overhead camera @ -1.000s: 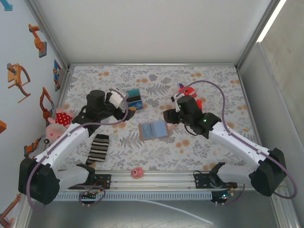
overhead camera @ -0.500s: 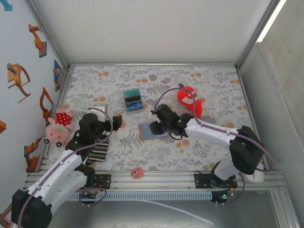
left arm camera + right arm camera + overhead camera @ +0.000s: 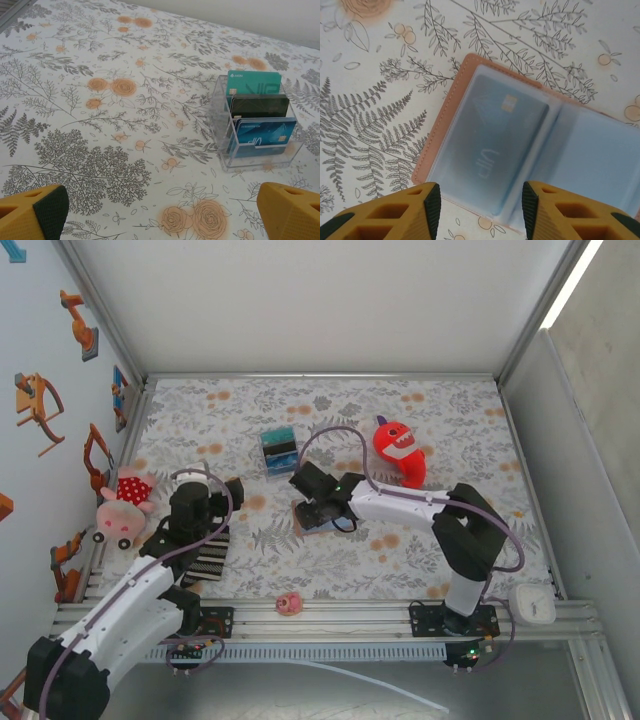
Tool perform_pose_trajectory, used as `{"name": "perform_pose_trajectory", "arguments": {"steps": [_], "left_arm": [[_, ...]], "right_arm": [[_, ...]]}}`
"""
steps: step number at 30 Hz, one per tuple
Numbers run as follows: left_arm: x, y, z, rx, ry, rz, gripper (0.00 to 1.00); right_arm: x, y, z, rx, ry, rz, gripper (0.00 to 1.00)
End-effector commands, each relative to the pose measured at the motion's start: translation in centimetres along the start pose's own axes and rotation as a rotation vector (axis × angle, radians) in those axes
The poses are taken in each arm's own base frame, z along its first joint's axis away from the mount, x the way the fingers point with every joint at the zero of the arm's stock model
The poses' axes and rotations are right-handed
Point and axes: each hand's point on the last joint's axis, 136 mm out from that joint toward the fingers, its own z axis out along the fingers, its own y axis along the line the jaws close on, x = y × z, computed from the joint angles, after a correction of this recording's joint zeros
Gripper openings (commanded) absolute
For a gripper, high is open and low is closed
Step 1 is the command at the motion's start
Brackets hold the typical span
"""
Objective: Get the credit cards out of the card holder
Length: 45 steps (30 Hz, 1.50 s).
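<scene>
Card holder point(image 3: 322, 522) point(image 3: 465, 95): open flat on floral cloth point(image 3: 450, 420), approx mid-table, blue inner faces up, tan edge showing on its L side.

Near to far from the rail:

- Small pink toy point(image 3: 289, 602) right by near rail, betw. the two arm bases.
- Black-white striped cloth point(image 3: 207, 555) next, L side, partly under L arm.
- L gripper point(image 3: 232, 492) point(image 3: 160, 215) just past striped cloth's far end. Fingers wide apart, nothing betw. them, facing far side of table.
- Pig plush point(image 3: 120, 508) at L edge, beside L arm.
- R gripper point(image 3: 312, 502) point(image 3: 480, 205) reaches across to ctr, over card holder's L half, fingers apart. Contact w/ holder: can't tell.
- R wrist view: pale blue card point(image 3: 487, 142) w/ chip, inside clear sleeve, lined up w/ gap betw. yellow fingertips point(image 3: 395, 215). Second sleeve to its R.
- Farther back: clear stepped stand point(image 3: 279, 450) point(image 3: 220, 115), apart from card holder, w/ 3 cards upright. Blue one point(image 3: 260, 135) in front, black one point(image 3: 259, 106) in middle, teal one point(image 3: 252, 82) at back.
- Red shark plush point(image 3: 398, 450) on R at about same depth, well apart from stand.
</scene>
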Motion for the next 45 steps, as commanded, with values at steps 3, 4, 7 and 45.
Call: {"name": "perform_pose_trajectory", "arguments": {"steps": [3, 4, 7, 45], "left_arm": [[-0.5, -0.2, 0.3, -0.007, 0.003, -0.023, 0.97], [-0.5, -0.3, 0.3, -0.007, 0.004, -0.021, 0.97], [-0.7, -0.2, 0.3, -0.011, 0.006, -0.020, 0.97], [-1.7, -1.7, 0.2, 0.053, 0.019, 0.018, 0.97]], "right_arm": [[0.5, 0.3, 1.1, 0.045, 0.061, -0.050, 0.53], [0.5, 0.4, 1.3, 0.044, 0.065, -0.053, 0.54], [0.5, 0.7, 1.9, 0.039, 0.076, -0.057, 0.60], [2.5, -0.6, 3.5, 0.091, 0.122, -0.048, 0.37]]}}
